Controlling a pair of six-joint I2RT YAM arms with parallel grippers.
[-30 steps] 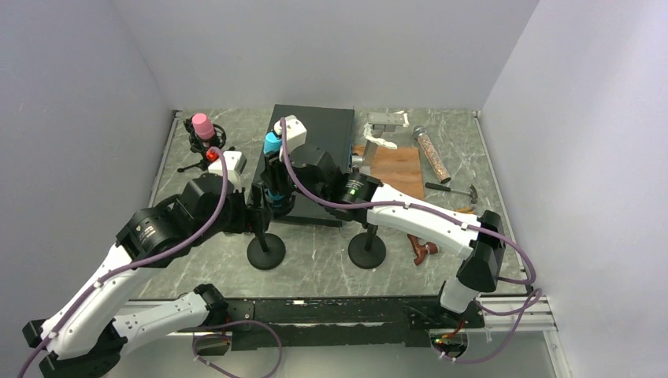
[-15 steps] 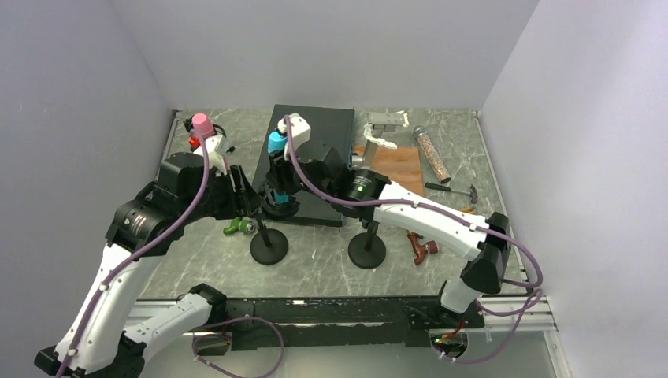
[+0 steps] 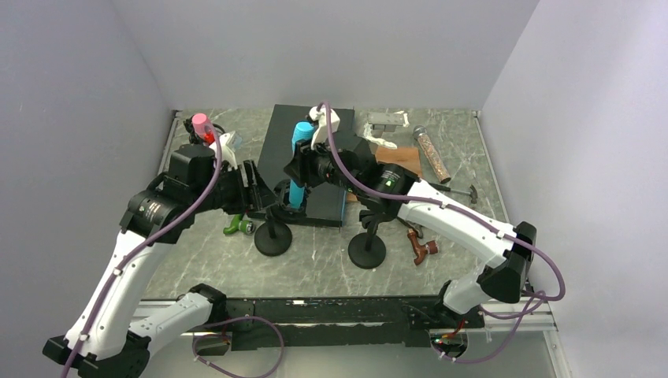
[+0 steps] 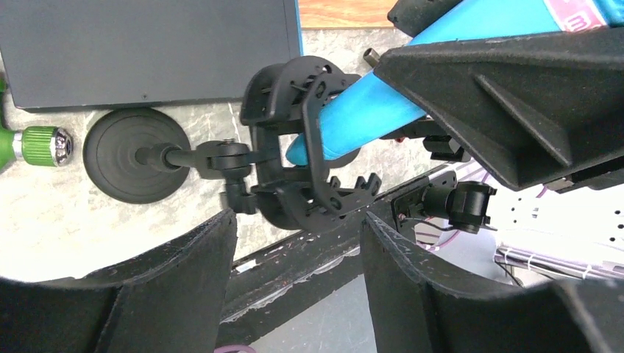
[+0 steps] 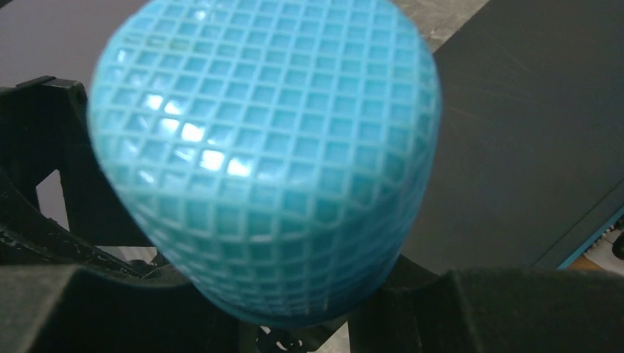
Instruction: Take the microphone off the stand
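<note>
Grey marbled table [image 3: 323, 272], with two arms meeting over its middle. The right gripper [image 3: 309, 164] is clamped tight on the blue microphone [image 3: 302, 130], high on the body, likely so it can draw it up and out. The microphone is near upright, left of centre. Its narrow tail sits inside the clip [image 4: 313, 195] of the black stand [image 3: 273, 240], so it is not free yet. The left gripper [image 4: 298, 220] is just short of that clip with its fingers half spread, seemingly to steady the stand against the pull. Its pads press on nothing yet.
</note>
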